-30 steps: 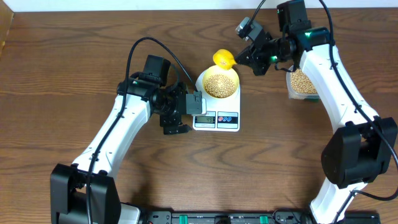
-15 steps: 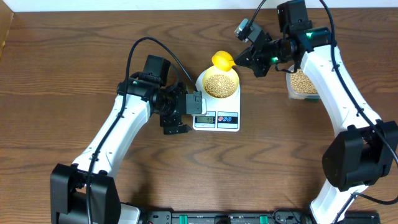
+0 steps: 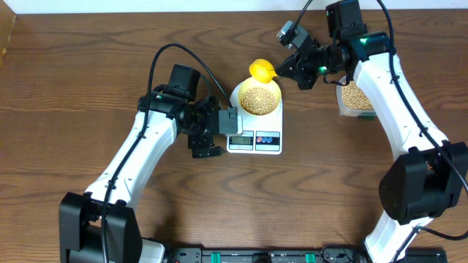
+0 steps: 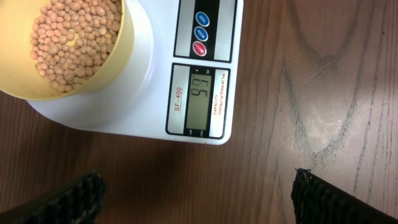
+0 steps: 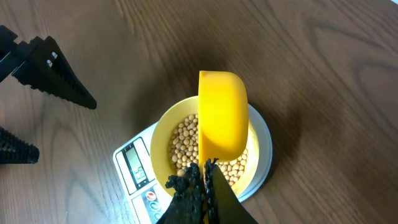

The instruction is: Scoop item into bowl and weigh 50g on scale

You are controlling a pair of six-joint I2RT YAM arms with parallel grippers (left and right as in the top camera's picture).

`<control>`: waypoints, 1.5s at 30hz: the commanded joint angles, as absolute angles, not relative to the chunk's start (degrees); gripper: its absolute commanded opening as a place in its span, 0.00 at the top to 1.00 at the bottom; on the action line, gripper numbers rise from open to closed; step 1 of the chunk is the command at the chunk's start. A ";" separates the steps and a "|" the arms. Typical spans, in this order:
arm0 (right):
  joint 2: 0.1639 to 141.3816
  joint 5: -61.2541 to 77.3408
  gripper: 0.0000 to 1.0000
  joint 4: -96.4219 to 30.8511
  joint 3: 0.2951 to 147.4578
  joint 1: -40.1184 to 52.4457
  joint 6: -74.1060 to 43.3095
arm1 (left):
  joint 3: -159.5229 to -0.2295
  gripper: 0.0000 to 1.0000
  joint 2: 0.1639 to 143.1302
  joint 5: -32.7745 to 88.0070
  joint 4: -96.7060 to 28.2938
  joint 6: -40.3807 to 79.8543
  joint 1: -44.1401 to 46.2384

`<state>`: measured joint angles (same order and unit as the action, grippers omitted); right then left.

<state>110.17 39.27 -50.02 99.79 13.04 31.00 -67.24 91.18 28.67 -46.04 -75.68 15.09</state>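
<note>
Nothing is shifting: right claw (image 5: 203, 169) is clamping the bright yellow plastic scoop (image 5: 222, 115) over the bean-holding pale-yellow round bowl (image 5: 161, 134) (pouring looks paused); left claw (image 4: 199, 193) is gaping, empty.

- The beans (image 4: 68, 37): small, round and tan, covering the bowl's bottom, well below its rim.
- The bowl (image 4: 124, 56): pale yellow, round, upright, standing on the scale's 12 o'clock part.
- The scale (image 4: 149, 93): white, lying flat, with its display at the 6 o'clock edge seen from overhead.
</note>
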 commanded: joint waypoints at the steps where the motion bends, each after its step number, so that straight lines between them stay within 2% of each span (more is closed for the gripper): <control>1: 108.31 40.21 0.99 -49.98 100.82 13.17 30.41 | -67.09 0.03 90.56 29.98 -46.15 -75.85 14.81; 8: 108.33 40.18 0.99 -50.06 100.82 13.13 29.41 | -67.09 0.03 90.56 29.98 -46.15 -75.85 14.81; 14: 108.29 41.67 0.99 -47.27 100.84 9.89 17.08 | -67.09 0.03 90.56 29.98 -46.15 -75.85 14.81; 19: 108.25 49.82 0.99 -48.31 100.84 3.44 8.62 | -67.09 0.03 90.56 29.98 -46.15 -75.85 14.81; 23: 108.25 55.57 0.99 -51.92 100.84 -2.11 8.14 | -67.09 0.02 90.56 29.98 -46.15 -75.85 14.81; 35: 108.25 55.64 0.99 -58.54 100.82 -12.80 8.16 | -67.09 0.02 90.54 29.98 -46.15 -75.85 14.81; 41: 108.25 47.18 0.99 -63.96 100.82 -18.59 2.00 | -67.09 0.03 90.56 29.98 -46.15 -75.85 14.81; 45: 108.25 38.26 0.99 -69.97 100.82 -20.73 1.98 | -67.09 0.02 90.56 29.98 -46.15 -75.85 14.81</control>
